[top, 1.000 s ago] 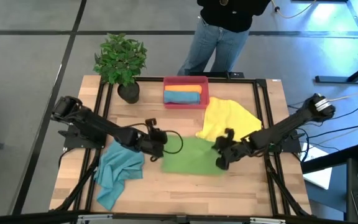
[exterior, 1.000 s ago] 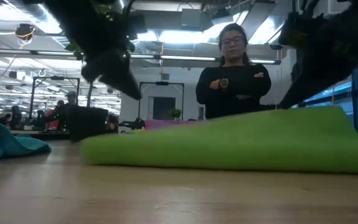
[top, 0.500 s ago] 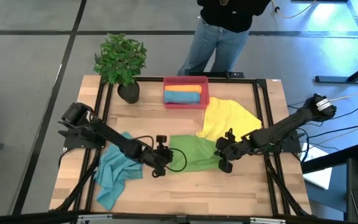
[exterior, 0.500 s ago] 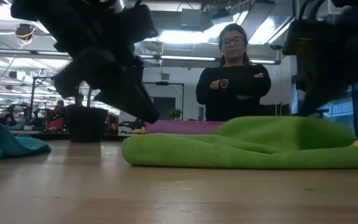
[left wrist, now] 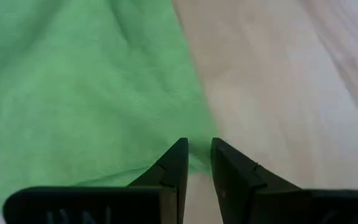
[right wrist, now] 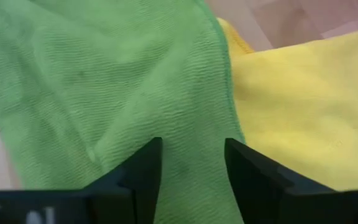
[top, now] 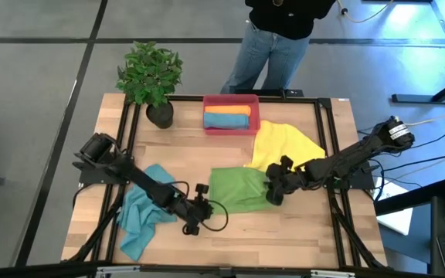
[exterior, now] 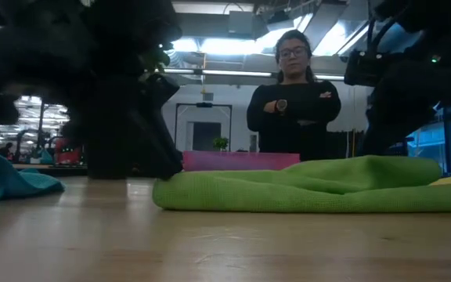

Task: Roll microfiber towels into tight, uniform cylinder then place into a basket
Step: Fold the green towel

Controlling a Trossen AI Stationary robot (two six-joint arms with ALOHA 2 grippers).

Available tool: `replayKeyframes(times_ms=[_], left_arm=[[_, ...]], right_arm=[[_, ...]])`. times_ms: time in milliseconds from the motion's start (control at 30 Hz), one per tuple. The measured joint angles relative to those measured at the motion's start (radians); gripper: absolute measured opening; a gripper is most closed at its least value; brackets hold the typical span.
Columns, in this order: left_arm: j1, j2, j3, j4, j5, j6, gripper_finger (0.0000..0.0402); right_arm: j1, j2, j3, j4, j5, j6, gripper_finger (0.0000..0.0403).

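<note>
While the right hand (top: pixel 272 193) stands released at the green towel (top: pixel 238 189) edge, the left hand (top: pixel 192 222) hovers at its corner beside bare table (top: pixel 284 232).

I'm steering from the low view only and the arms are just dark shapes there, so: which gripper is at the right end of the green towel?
Observer: The right gripper, at the green towel's edge nearest the yellow towel.
Operator: Is it gripping?
Observer: No. Its wrist view shows its fingers spread, with the cloth lying loose between them.
Operator: Anything put away so far?
Observer: Yes, the basket holds an orange roll and a blue roll.
</note>
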Motion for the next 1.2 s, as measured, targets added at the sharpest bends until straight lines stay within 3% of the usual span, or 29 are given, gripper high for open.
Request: replayKeyframes(times_ms=[267,500,667,867,1100,1200], left_arm=[[-0.035,0.025,0.003,0.015,0.065,-0.011,0.006],[-0.049,0.071,0.005,0.004,0.112,-0.072,0.0059],[-0.059,0.034,0.0,-0.024,0.134,-0.076,0.0059],[-0.079,-0.045,0.0,-0.03,0.108,-0.075,0.0059],[-0.086,-0.073,0.001,-0.028,0.087,-0.074,0.0059],[-0.086,-0.073,0.001,-0.03,0.085,-0.074,0.0059]], right_arm=[[-0.03,0.0,0.0,-0.027,0.023,-0.026,0.0197],[-0.082,-0.001,0.0,-0.166,0.102,0.026,0.0197],[-0.146,-0.001,0.0,-0.26,0.088,0.083,0.0196],[-0.272,-0.001,0.0,-0.382,-0.011,0.096,0.0146],[-0.499,-0.001,0.0,-0.362,-0.021,-0.109,0.0084],[-0.62,-0.001,0.0,-0.325,-0.087,-0.201,0.0074]])
